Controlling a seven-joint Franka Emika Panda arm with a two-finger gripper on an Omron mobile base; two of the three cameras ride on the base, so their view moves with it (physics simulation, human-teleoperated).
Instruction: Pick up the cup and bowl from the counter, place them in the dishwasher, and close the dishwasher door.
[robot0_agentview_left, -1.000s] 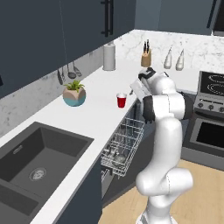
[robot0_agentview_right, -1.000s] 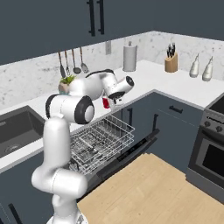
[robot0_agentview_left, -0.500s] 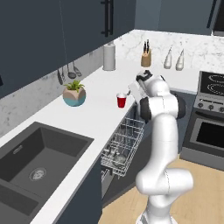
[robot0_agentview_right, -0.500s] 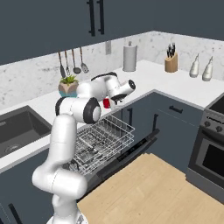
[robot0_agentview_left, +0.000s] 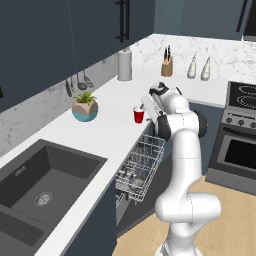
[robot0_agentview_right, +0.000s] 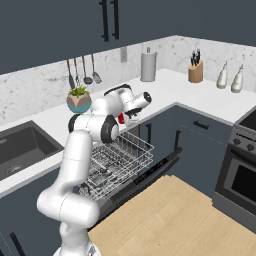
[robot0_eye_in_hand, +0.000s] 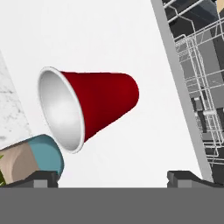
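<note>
Risk: the cup (robot0_eye_in_hand: 89, 107) stands upright on the white surface (robot0_agentview_left: 107, 127) close to its front edge, directly above the pulled-out dishwasher rack (robot0_agentview_left: 140, 165). It looks light and tapers toward its base, so a finger striking its wall before the jaws straddle it would likely tip it or push it along the surface, possibly over the edge into the rack or onto the floor. A grip taken too near the flared rim could also let it slip downward. The planter (robot0_agentview_left: 84, 108) stands well apart from the cup and seems no obstacle.

Pose: the arm is folded tightly, the forearm reaching over the surface edge and the hand turned sideways toward the cup. The pincer (robot0_eye_in_hand: 111, 176) is spread wide and empty; its two fingertips (robot0_eye_in_hand: 43, 177) show far apart, with the cup ahead of them and not yet between them.

The bowl cannot be made out.
</note>
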